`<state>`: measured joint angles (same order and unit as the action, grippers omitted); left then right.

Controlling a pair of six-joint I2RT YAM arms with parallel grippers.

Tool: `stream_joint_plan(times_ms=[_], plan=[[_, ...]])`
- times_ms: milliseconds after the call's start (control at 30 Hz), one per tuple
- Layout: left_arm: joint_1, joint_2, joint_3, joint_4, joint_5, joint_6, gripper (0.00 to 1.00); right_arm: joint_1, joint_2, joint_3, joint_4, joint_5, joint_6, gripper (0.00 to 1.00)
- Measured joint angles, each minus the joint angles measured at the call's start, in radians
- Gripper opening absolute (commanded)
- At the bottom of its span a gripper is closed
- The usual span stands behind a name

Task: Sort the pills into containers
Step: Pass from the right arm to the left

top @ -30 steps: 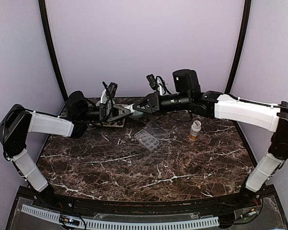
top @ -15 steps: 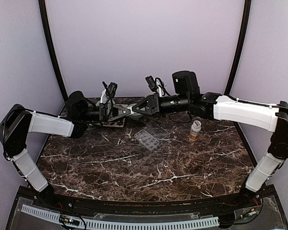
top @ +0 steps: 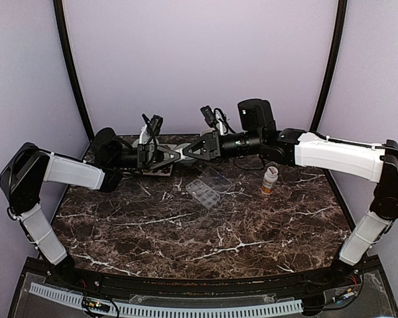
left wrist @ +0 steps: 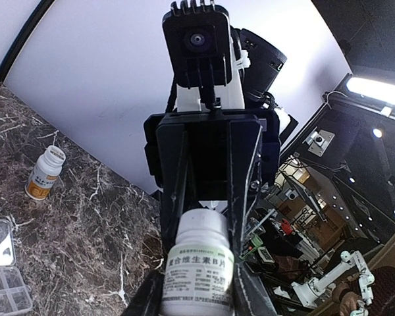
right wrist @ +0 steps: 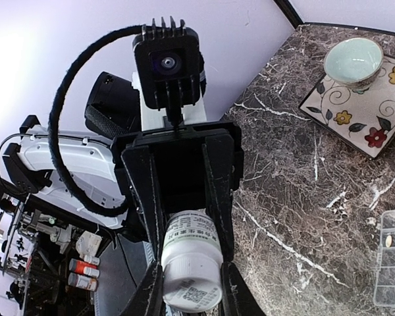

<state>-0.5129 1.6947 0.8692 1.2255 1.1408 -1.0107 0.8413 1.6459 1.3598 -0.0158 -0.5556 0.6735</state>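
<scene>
**Two grippers meet on one white pill bottle at the back of the table**

Seen from above, the right gripper (top: 189, 150) has barely moved over the last second. It now meets the left gripper (top: 171, 155) nose to nose, above the far side of the marble table (top: 186, 232). Both are clenched on the white pill bottle (left wrist: 197, 266), the left on its labelled body and the right on the cap end. This looks like a hold for opening the cap, and sorting has probably begun, as a pill already lies in the organiser.

The clear organiser box (top: 209, 187) lies lid-open at mid-table, well apart from both grippers and near the amber bottle (top: 270, 179).

From above, the held bottle is almost hidden. Whether its cap has loosened cannot be told. Both wrist views cut off the organiser, so its full contents cannot be made out.
</scene>
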Motion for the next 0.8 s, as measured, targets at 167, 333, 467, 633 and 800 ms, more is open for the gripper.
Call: stream_joint_plan(times_ms=[167,333,467,633,800], plan=[[0.005,0.036,0.011,0.068,0.033,-0.08,0.0,0.0,0.0,0.0,-0.021,-0.003,-0.099,0.0],[0.005,0.06,0.036,0.105,0.074,-0.158,0.0,0.005,-0.015,0.0,-0.048,0.02,-0.267,0.0],[0.005,0.068,0.061,0.113,0.105,-0.199,0.0,0.029,-0.045,-0.018,-0.055,0.084,-0.402,0.0],[0.006,0.076,0.066,0.112,0.14,-0.225,0.0,0.071,-0.067,-0.056,-0.042,0.197,-0.573,0.0],[0.013,0.088,0.068,0.111,0.161,-0.246,0.0,0.101,-0.07,-0.092,0.001,0.293,-0.693,0.0]])
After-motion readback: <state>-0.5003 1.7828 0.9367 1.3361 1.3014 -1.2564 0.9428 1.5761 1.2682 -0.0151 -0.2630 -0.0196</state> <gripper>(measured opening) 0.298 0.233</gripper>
